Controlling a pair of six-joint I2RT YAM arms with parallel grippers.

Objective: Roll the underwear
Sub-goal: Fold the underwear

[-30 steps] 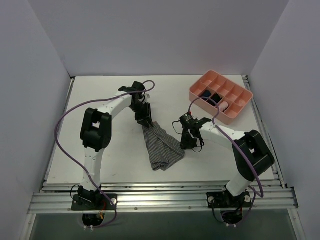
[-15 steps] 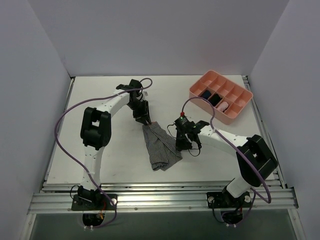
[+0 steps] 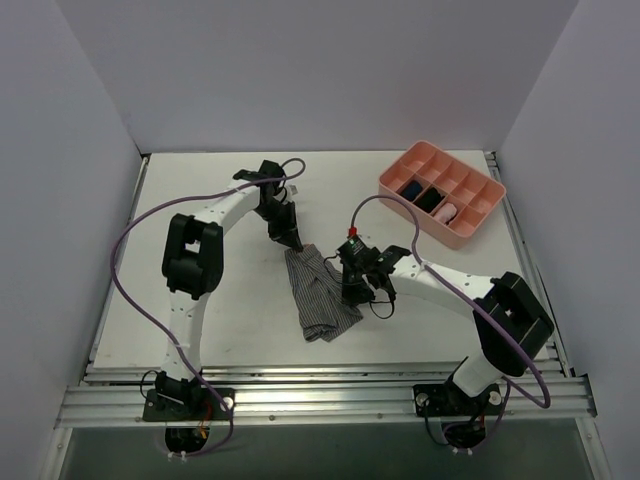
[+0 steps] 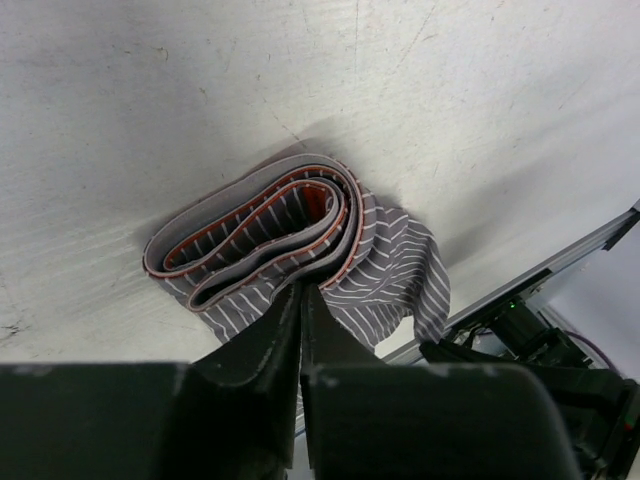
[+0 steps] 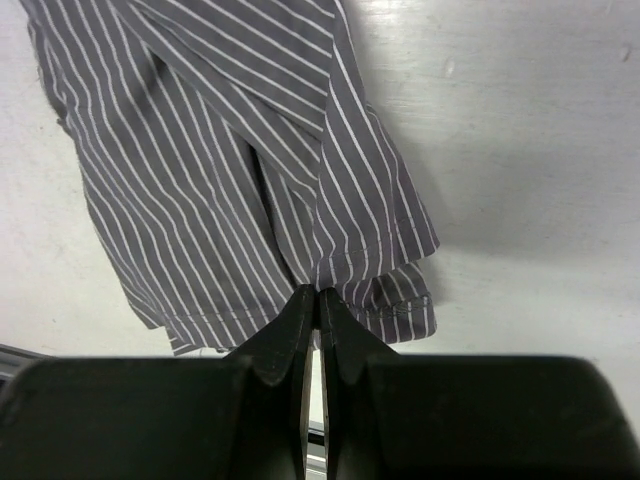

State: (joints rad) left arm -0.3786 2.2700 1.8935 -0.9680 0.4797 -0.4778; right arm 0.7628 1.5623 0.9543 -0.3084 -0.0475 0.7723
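Grey striped cloth underwear (image 3: 315, 296) lies far-to-near; left gripper (image 4: 303, 288) pinches its far waistband fold, right gripper (image 5: 318, 292) its hem, fingertips hiding the pinched cloth.

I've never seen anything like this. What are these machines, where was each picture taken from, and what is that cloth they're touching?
These are two robot arms bolted at the near edge of a white table. One picture looks down from above and behind them. The other two come from a camera on each wrist, so the dark wedges at the bottom are that arm's own fingers. On the table lies grey striped underwear. At the far right is a pink divided tray with small rolled bundles. The left gripper is pinched on the cloth near the waistband, and the right gripper on a hem.
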